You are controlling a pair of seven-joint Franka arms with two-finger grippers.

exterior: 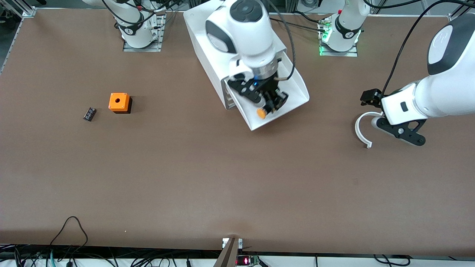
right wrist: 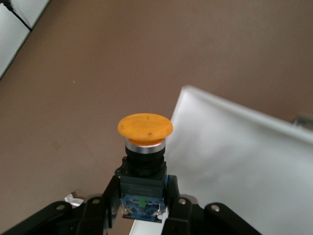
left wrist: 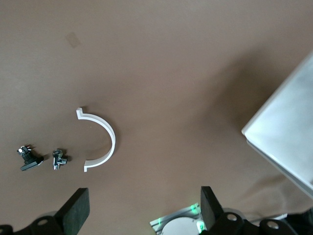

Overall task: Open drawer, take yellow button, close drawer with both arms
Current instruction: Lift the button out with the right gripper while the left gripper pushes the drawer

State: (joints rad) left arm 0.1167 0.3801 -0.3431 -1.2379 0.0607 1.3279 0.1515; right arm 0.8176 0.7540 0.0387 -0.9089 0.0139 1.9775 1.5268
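Pinching the button [right wrist: 145, 147] by its black body over the open drawer [exterior: 293, 94], the right gripper [exterior: 268, 104] is risking a slip if the button twists, while the left gripper [left wrist: 142, 208] is waiting spread above the tabletop [exterior: 222, 178].

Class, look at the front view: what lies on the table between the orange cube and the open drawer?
Nothing. Between the orange cube and the open drawer, the front view shows only bare brown table.
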